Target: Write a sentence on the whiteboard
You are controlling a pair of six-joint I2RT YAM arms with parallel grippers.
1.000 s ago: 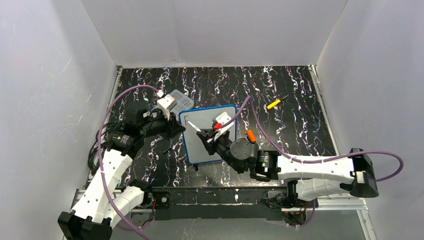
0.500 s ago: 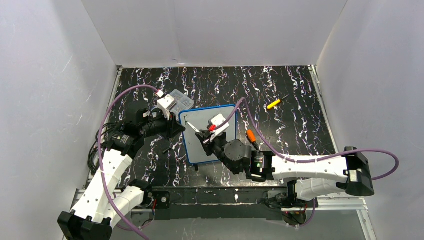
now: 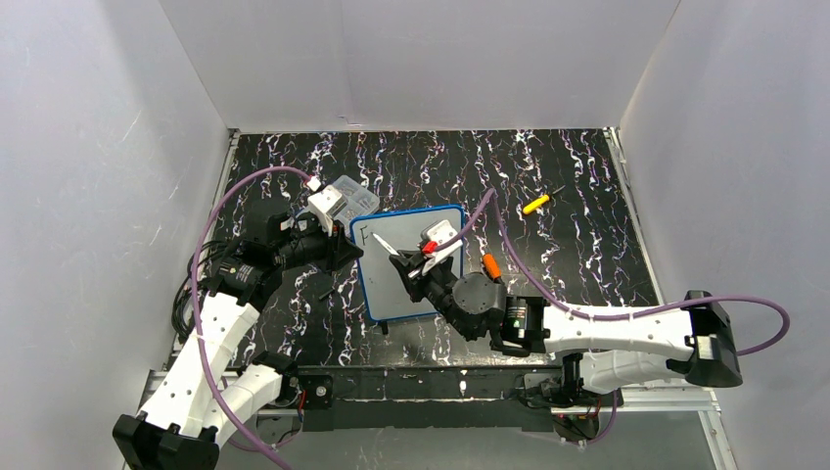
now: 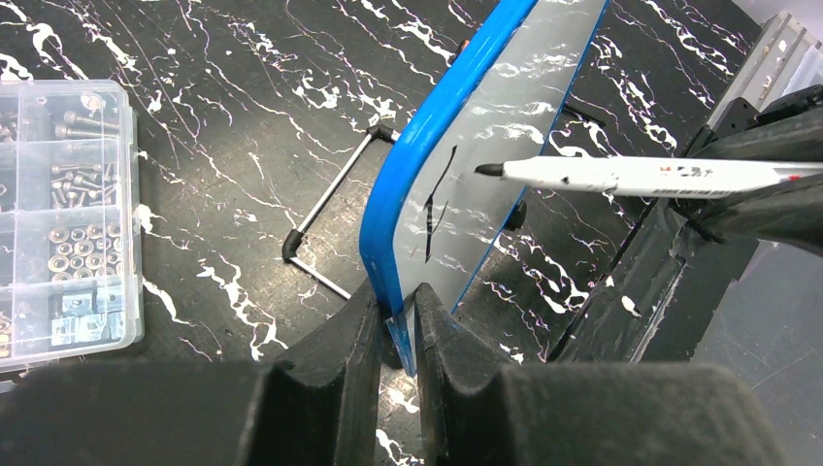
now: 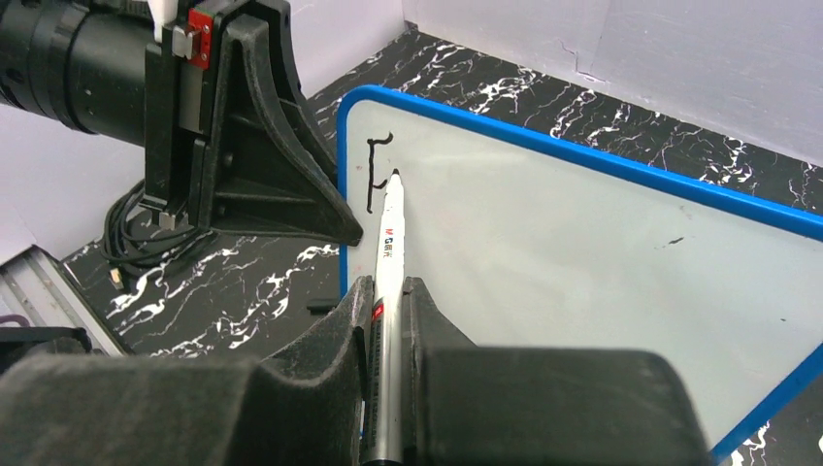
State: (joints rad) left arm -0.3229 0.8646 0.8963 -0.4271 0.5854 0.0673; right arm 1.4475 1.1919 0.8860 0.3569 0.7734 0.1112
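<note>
Since a second earlier, the mark at the far-left corner of the whiteboard had grown from a single hooked stroke into an F-like shape, the first strokes of the sentence. The right arm had swung a little toward the desk's left edge and back again. The board and the left arm had not shifted. The board sat near the middle of the desk, somewhat toward its left edge, propped up on a stand, writing face toward the front. Its longer sides appeared to run across the desk from left to right, turned slightly so that the right end lay farther back. The left gripper had its jaws pinched narrowly on the blue frame at the board's left edge. The right gripper had its jaws closed on a white marker. The marker's barrel ran from the near right up toward the desk's far-left corner, and its black tip sat just beside the fresh strokes; whether it touched the surface could not be told. A clear compartment box of small hardware lay just beyond the board's far-left corner.
</note>
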